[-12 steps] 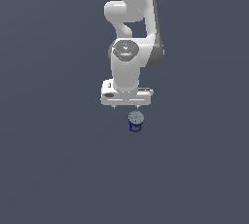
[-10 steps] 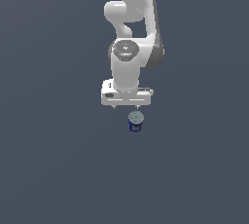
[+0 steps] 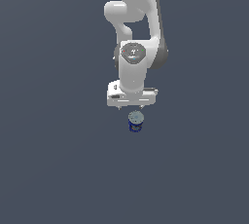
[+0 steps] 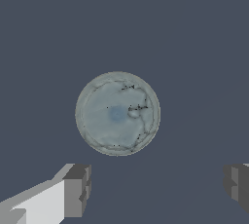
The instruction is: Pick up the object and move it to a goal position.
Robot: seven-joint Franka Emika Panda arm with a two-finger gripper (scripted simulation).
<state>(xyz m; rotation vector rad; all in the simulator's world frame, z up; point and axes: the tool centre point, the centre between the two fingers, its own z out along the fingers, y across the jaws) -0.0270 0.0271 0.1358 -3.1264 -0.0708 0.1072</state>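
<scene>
Gripper (image 3: 131,107) position slightly right of earlier frames, above the object (image 3: 135,120). Jaws wide apart, holding nothing. Wrist view alone shows the object's cracked disc top.

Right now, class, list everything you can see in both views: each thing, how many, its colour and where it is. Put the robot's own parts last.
object: one, pale grey-blue round top over a dark blue lower part; on the floor just below the claw in the exterior view, apart from both fingers in the wrist view.
floor: one, plain dark slate grey; fills the background of both views.
arm: one, white with grey joints; comes down from the top of the exterior view.
claw: one, white body with grey fingers; above the object, fingers spread wide, holding nothing.
</scene>
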